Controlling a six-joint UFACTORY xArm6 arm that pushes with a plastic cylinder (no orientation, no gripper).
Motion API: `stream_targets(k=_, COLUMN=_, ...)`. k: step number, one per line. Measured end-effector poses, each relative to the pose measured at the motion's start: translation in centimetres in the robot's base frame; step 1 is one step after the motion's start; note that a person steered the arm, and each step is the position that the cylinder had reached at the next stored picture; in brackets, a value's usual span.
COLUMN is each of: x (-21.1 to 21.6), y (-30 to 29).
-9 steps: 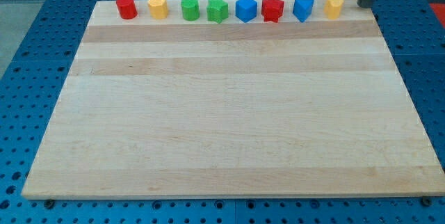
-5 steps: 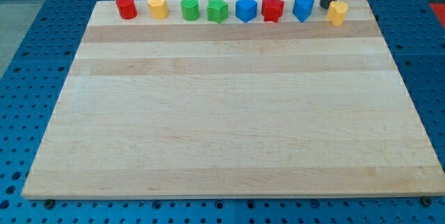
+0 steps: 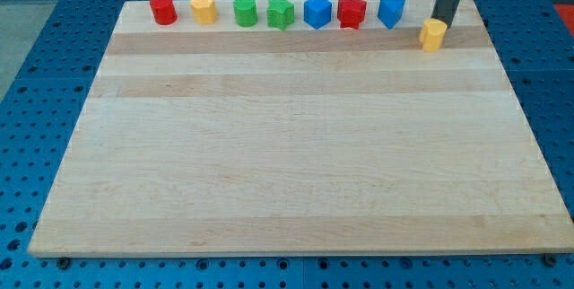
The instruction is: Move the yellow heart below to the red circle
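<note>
The yellow heart (image 3: 433, 34) lies near the board's top right, a little below the row of blocks. My tip (image 3: 442, 23) touches or nearly touches its upper right edge, and the dark rod rises from there out of the view's top. The red circle (image 3: 162, 9) stands at the far left end of the top row, far to the left of the heart and the tip.
Along the top edge of the wooden board (image 3: 296, 163), from the left after the red circle, stand a yellow hexagon (image 3: 204, 8), a green circle (image 3: 245, 11), a green star (image 3: 281, 13), a blue hexagon (image 3: 317, 12), a red star (image 3: 352, 12) and a blue triangle (image 3: 391, 11).
My tip came in from the top right corner to the yellow heart. The heart has slid down out of the row, toward the view's bottom. The other blocks have not moved.
</note>
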State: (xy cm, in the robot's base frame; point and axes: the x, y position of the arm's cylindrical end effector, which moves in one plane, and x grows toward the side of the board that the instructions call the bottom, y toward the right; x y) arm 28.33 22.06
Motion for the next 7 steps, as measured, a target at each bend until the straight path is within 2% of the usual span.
stream_targets(k=2, x=5.7, y=-0.7)
stream_targets(k=4, x=10.3, y=-5.4)
stream_targets(k=5, x=10.8, y=-7.5)
stream_targets(k=7, x=9.0, y=-6.9)
